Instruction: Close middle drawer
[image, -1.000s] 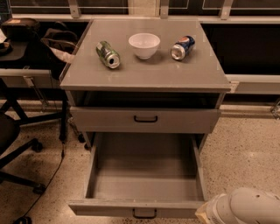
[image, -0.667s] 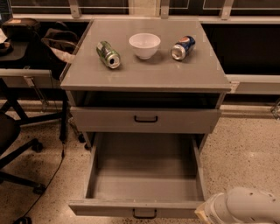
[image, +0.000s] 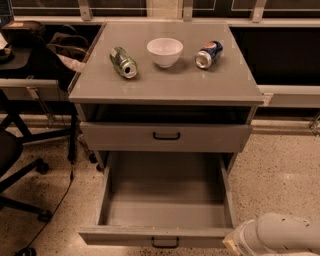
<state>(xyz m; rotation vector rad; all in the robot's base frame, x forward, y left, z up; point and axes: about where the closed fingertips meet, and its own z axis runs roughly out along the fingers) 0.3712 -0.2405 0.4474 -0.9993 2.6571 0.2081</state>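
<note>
The middle drawer (image: 165, 200) is pulled far out of the grey cabinet and is empty inside. Its flat front (image: 125, 236) with a small black handle (image: 165, 243) is at the bottom edge of the camera view. Above it, the top drawer (image: 165, 136) stands slightly out, with its own black handle. My white arm (image: 285, 235) comes in from the bottom right corner. My gripper (image: 231, 243) is at the arm's tip, at the middle drawer's front right corner and mostly cut off by the edge of the view.
On the cabinet top (image: 165, 85) lie a green can (image: 123, 62), a white bowl (image: 164, 51) and a blue can (image: 208, 54). An office chair base (image: 20, 175) and a cable (image: 60, 200) are on the floor at the left. A desk stands behind them.
</note>
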